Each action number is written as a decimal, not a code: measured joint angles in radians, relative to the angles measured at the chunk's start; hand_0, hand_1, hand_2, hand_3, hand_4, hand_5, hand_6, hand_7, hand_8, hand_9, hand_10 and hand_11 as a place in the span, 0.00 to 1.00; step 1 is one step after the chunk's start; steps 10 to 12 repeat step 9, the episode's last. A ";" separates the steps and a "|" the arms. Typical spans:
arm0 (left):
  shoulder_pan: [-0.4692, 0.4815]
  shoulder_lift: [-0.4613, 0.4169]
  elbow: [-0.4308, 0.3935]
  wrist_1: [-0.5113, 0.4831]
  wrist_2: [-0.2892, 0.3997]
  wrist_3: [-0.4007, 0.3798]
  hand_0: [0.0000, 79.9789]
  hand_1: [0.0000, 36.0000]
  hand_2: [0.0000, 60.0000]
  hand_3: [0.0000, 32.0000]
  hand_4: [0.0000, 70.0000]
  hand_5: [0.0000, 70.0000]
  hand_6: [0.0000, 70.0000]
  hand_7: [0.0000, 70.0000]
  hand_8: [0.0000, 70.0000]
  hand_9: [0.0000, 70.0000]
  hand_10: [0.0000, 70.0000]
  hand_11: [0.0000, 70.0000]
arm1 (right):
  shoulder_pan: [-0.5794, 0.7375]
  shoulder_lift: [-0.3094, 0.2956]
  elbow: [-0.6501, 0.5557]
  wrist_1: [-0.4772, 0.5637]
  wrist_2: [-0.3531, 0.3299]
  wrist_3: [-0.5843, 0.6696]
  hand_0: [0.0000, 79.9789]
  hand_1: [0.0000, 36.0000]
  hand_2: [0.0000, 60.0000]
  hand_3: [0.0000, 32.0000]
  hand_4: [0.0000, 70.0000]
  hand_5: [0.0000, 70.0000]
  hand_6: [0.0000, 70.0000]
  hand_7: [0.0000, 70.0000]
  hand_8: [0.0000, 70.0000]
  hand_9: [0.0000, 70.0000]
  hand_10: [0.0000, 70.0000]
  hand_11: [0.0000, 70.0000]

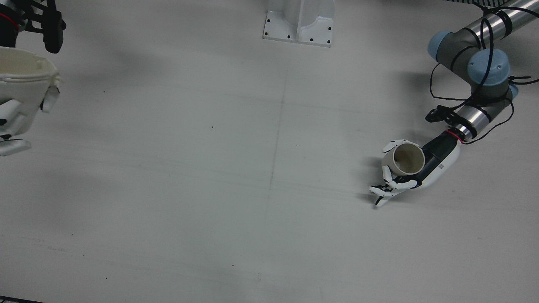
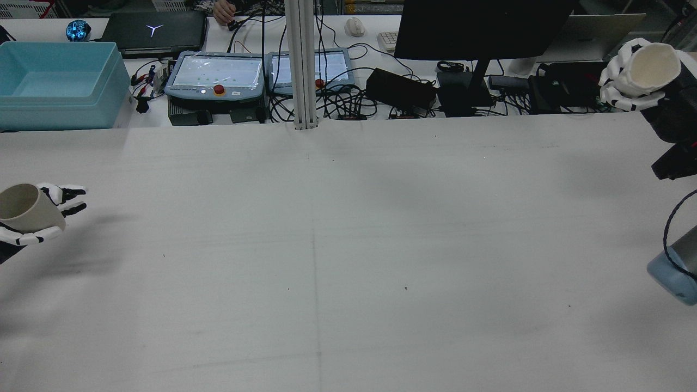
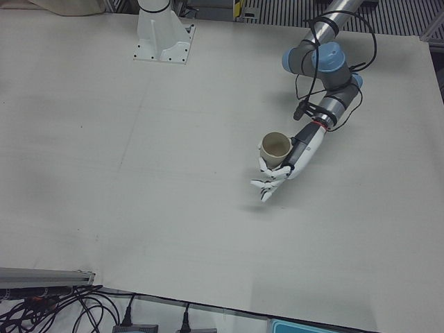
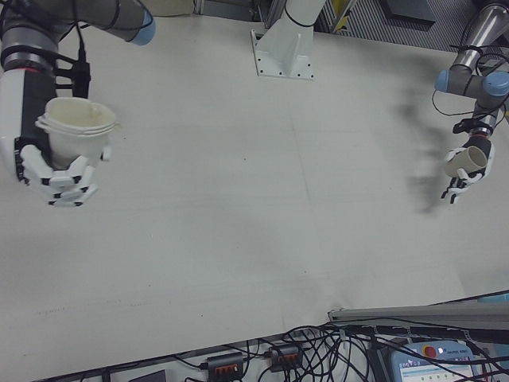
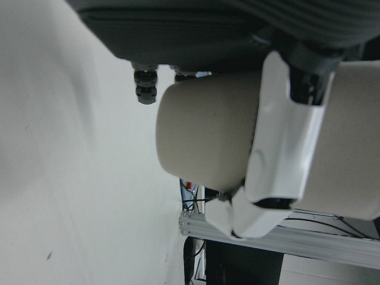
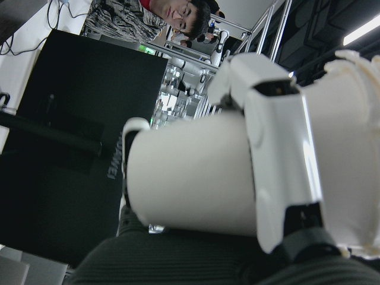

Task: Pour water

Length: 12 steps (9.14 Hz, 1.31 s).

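My left hand (image 1: 433,164) is shut on a beige cup (image 1: 406,158), upright with its mouth open, just above the white table (image 1: 252,189) on the robot's left side. The rear view shows that cup (image 2: 26,209) at the left edge, and the left-front view shows the cup (image 3: 275,148) too. My right hand (image 4: 54,177) is shut on a cream-white cup (image 4: 76,130), held high and upright at the far side. In the left hand view, white fingers (image 5: 279,154) wrap the beige cup (image 5: 205,142). The right hand view shows fingers (image 6: 279,160) around the white cup (image 6: 190,178). I cannot see any water.
A white pedestal base (image 1: 300,23) stands at the table's middle back edge. Beyond the far edge in the rear view are a blue bin (image 2: 54,81), two teach pendants (image 2: 215,76), cables and a black monitor (image 2: 479,27). A person (image 6: 148,18) shows behind the monitor.
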 measured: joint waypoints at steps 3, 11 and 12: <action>-0.189 0.049 0.037 -0.094 0.020 0.027 0.79 0.84 0.96 0.00 1.00 1.00 0.24 0.44 0.07 0.08 0.08 0.14 | 0.000 0.018 -0.558 0.481 -0.002 0.045 0.77 1.00 1.00 0.00 0.52 1.00 0.87 0.94 0.72 0.91 0.65 0.94; -0.222 0.079 0.200 -0.240 0.022 0.053 0.76 0.75 0.85 0.00 1.00 1.00 0.22 0.42 0.06 0.07 0.08 0.13 | -0.013 0.114 -0.936 0.718 0.005 0.088 0.56 0.11 0.00 1.00 0.00 0.00 0.00 0.00 0.00 0.00 0.00 0.00; -0.222 0.079 0.200 -0.240 0.022 0.053 0.76 0.75 0.85 0.00 1.00 1.00 0.22 0.42 0.06 0.07 0.08 0.13 | -0.013 0.114 -0.936 0.718 0.005 0.088 0.56 0.11 0.00 1.00 0.00 0.00 0.00 0.00 0.00 0.00 0.00 0.00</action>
